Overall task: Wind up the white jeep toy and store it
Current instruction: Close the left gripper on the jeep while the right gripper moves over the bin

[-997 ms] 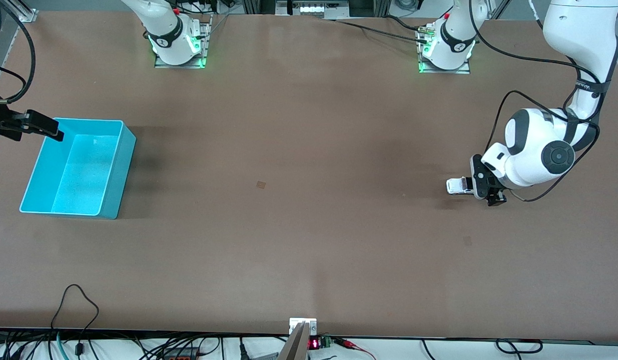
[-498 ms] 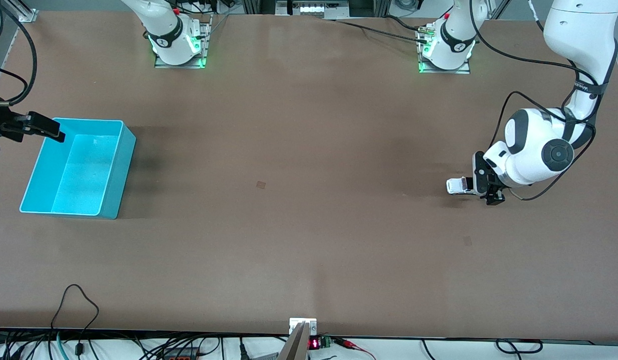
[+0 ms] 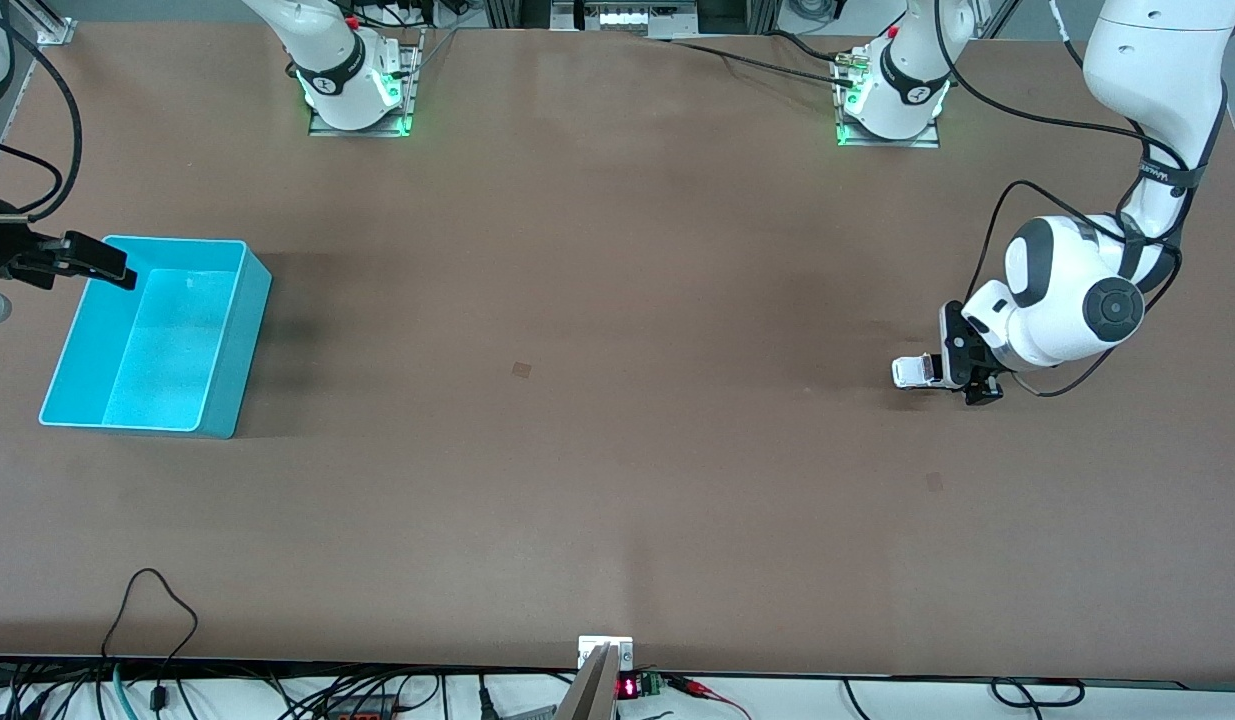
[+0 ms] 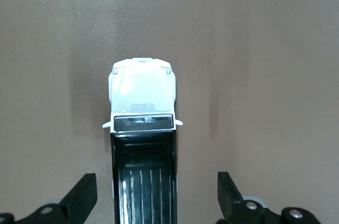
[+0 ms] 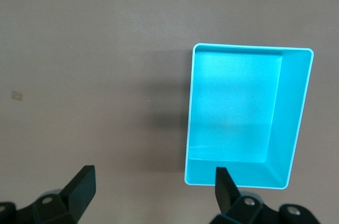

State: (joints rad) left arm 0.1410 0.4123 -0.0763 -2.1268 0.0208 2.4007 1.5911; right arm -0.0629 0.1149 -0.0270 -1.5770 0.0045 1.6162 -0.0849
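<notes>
The white jeep toy (image 3: 915, 372) sits on the tabletop (image 3: 617, 450) toward the left arm's end, well apart from the turquoise bin (image 3: 232, 340) at the right arm's end. The left gripper (image 4: 157, 195) is low over the toy's rear, and the left arm is plainly the nearer one.

In the left wrist view the toy's long axis runs straight out from between the fingers (image 4: 80, 198), hood pointing away and the black roof panel (image 4: 144, 173) reaching back into the gap. The fingers are spread wide, one on each flank, with bare tabletop showing between each of them and the toy's sides; nothing is pinched yet. The toy lies slightly off centre, closer to one finger than the other, so a squeeze across its narrow width would likely nudge it sideways before gripping.

The right gripper (image 5: 151, 195) waits above the tabletop just beside the bin, fingers spread and holding nothing.
</notes>
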